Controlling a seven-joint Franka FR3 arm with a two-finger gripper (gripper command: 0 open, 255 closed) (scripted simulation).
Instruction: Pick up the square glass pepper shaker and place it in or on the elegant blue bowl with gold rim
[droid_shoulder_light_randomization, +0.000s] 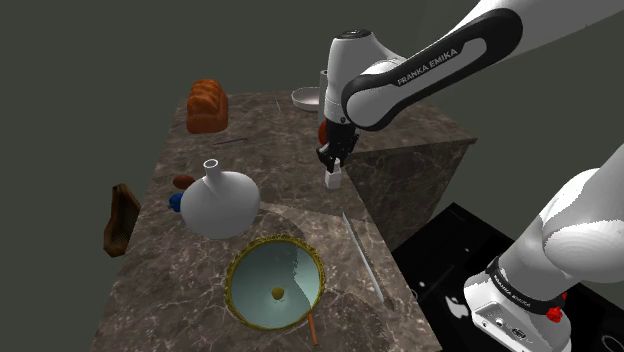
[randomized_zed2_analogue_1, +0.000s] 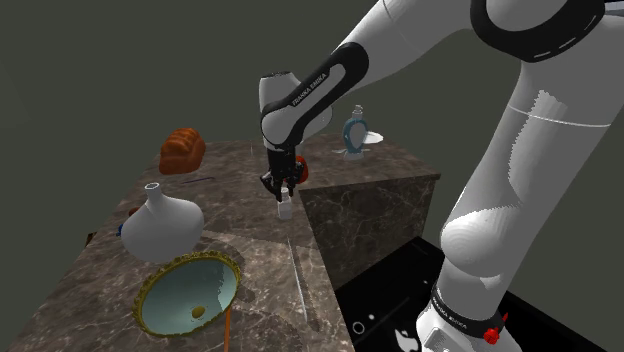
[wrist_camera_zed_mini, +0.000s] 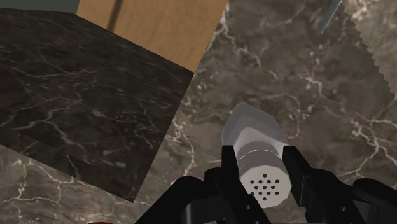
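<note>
Wrist view: black two-finger gripper (wrist_camera_zed_mini: 262, 168) clamped, seemingly firmly, on grey-capped square pepper shaker (wrist_camera_zed_mini: 254, 130), upright near dark marble counter (droid_shoulder_light_randomization: 190, 300) edge. Lift straight, keep level, carry to gold-rimmed pale-blue bowl (droid_shoulder_light_randomization: 255, 280).

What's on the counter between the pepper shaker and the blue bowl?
Shoulder view: only bare counter between shaker and bowl; white vase and serrated blade flank that stretch.
</note>
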